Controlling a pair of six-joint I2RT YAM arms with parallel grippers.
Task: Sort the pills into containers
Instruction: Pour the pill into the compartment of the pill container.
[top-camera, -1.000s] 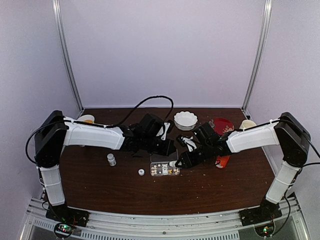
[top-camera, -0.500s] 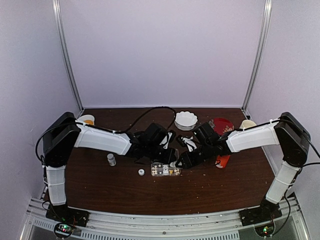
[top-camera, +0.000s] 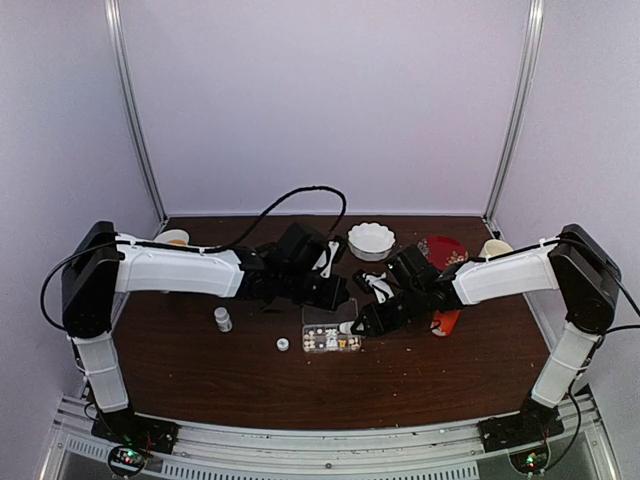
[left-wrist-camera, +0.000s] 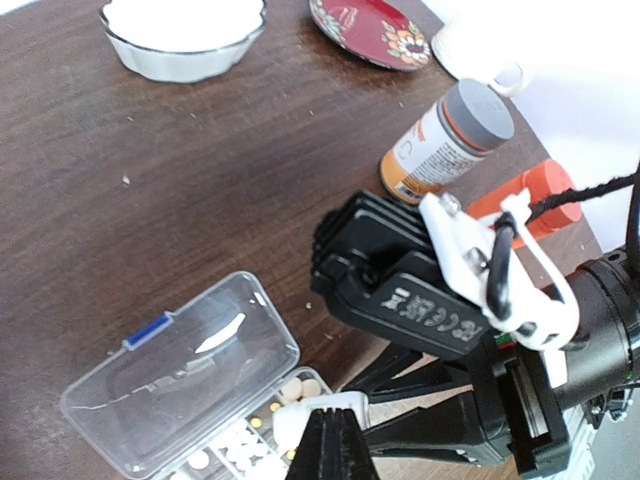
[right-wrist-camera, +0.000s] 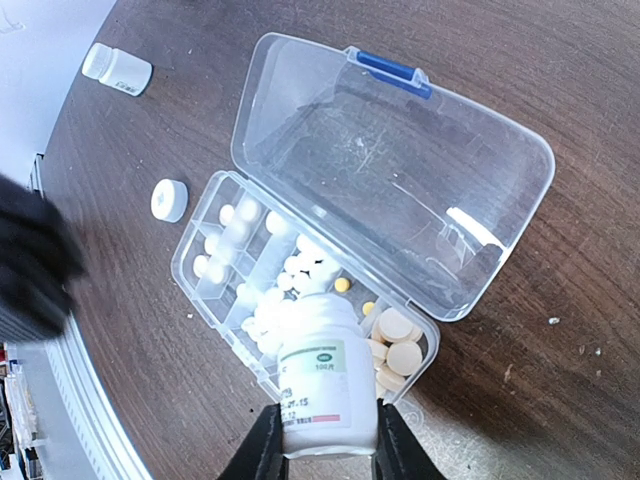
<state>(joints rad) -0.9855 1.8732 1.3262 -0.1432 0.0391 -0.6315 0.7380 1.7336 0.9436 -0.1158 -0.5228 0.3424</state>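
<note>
Over the open organizer box (right-wrist-camera: 400, 170) on the desk (right-wrist-camera: 560, 380), the right fingers (right-wrist-camera: 258, 455), clamped on a tipped white bottle (right-wrist-camera: 320, 385), should tilt gently so pills (right-wrist-camera: 300, 270) land in one compartment, with the left fingers (left-wrist-camera: 335, 450), pressed together, hovering just beside.

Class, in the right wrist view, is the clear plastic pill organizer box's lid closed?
No, the lid of the clear plastic pill organizer box lies swung open, compartments exposed.

Left fingers (left-wrist-camera: 335, 445) hovering (close to containers (top-camera: 330, 342))
</note>
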